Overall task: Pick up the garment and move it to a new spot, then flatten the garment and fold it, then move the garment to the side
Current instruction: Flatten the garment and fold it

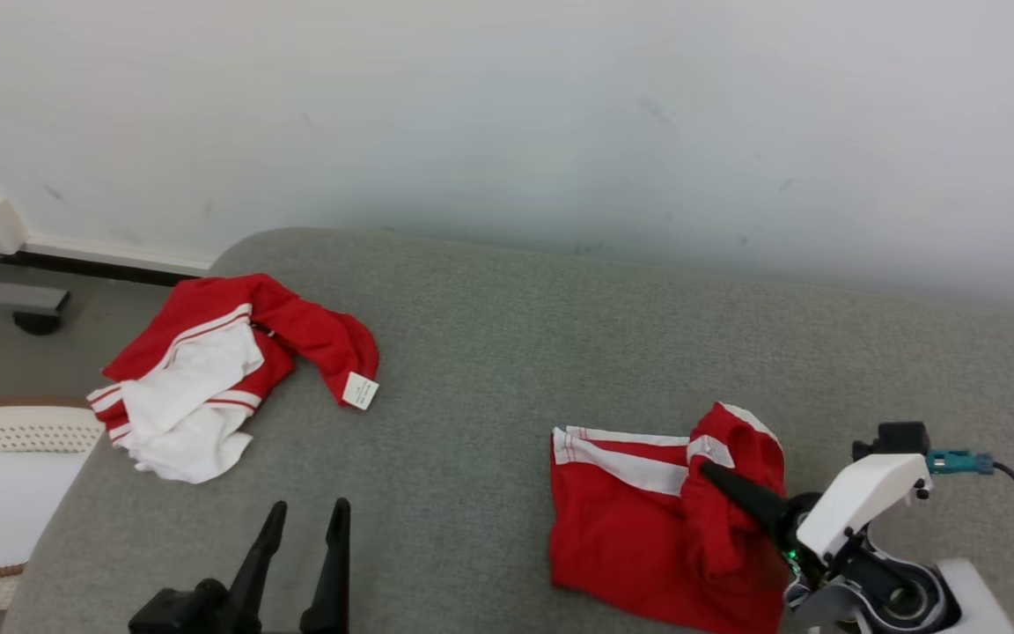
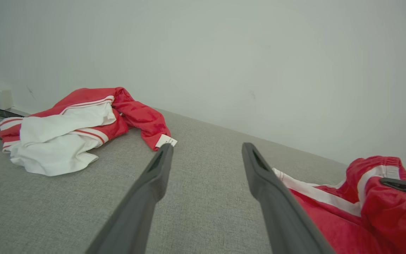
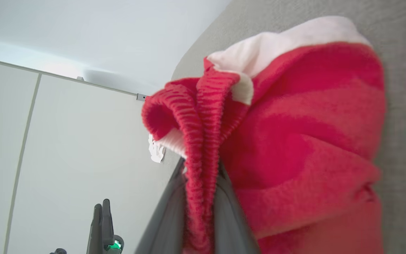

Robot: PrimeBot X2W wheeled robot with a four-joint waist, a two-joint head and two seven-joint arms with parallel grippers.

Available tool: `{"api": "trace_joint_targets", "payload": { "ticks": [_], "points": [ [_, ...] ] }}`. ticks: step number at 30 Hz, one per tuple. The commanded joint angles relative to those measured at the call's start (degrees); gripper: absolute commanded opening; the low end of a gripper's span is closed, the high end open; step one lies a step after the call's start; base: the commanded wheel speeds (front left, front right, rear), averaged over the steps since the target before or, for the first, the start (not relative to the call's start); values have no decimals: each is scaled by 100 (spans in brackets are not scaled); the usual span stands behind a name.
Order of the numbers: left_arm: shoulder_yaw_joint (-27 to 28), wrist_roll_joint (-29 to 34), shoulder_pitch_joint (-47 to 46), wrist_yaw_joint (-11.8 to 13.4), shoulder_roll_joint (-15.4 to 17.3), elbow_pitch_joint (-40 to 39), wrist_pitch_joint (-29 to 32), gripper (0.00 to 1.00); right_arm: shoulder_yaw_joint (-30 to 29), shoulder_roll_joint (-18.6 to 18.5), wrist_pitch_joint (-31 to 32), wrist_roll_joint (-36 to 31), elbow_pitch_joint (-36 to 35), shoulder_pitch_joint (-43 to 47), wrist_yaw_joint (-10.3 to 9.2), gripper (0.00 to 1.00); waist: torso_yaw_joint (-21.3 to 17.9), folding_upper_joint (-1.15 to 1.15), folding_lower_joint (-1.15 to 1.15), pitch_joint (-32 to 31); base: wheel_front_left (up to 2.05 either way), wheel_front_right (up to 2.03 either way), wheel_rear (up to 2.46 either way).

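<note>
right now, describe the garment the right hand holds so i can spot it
On the grey cushion, toward its right end, lies a red garment, its edge pinched by the right hand. Unlike the crumpled pile at left, it is mostly red, no tag showing.

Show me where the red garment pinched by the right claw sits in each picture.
Head view: the red garment lies at lower right, its bunched edge pinched by the right gripper.
Left wrist view: lower right corner, red with a white stripe.
Right wrist view: centre and right, large, bunched between the two fingers.
Shared landmark: the grey cushion beneath it.
</note>
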Motion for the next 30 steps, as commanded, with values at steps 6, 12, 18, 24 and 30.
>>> {"api": "trace_joint_targets", "payload": {
  "ticks": [6, 12, 18, 24, 30],
  "points": [
    [11, 28, -59, -15, 19, 41, -3, 100, 995, 0, -722, 578, 930, -596, 3, 0, 303, 0, 0, 12, 0, 0, 0],
    [31, 32, -69, -15, 19, 59, -3, 100, 1705, 6, -1169, 1123, 1596, -1070, 3, 100, 353, 0, 0, 22, 0, 0, 0],
    [53, 36, -51, -16, 19, 52, -3, 100, 2384, 6, -1401, 1714, 1589, -1291, 3, 100, 214, 0, 0, 23, 0, 0, 0],
    [98, 61, -47, -16, 19, 14, -3, 100, 2566, -2, -1795, 1904, 709, -1368, 3, 100, -38, 0, 0, 16, 0, 0, 0],
    [158, 87, -49, -16, 19, -89, -3, 100, 2458, -613, -2525, 1297, -591, -1085, 4, 100, -314, 0, 0, 16, 0, 0, 0]
  ]
}}
